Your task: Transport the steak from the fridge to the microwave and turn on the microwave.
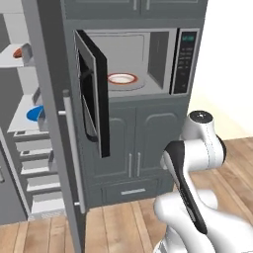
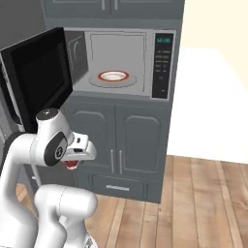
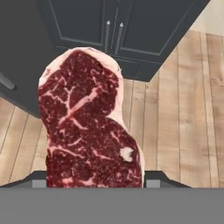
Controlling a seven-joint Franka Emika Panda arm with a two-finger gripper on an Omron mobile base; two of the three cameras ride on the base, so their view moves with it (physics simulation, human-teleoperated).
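Dark red marbled steak (image 3: 87,127) sits clamped in the gripper (image 3: 94,186), held low above the wood floor (image 3: 183,109) in front of the grey lower cabinets (image 3: 118,30). Microwave (image 1: 148,59) up ahead, door (image 1: 94,94) swung open to the left, white red-rimmed plate (image 1: 122,78) inside. Fridge (image 1: 49,113) at left, open, white shelves showing.

The arm (image 2: 29,155) is folded low, and the gripper (image 2: 72,163) is closed on the steak (image 3: 87,127).
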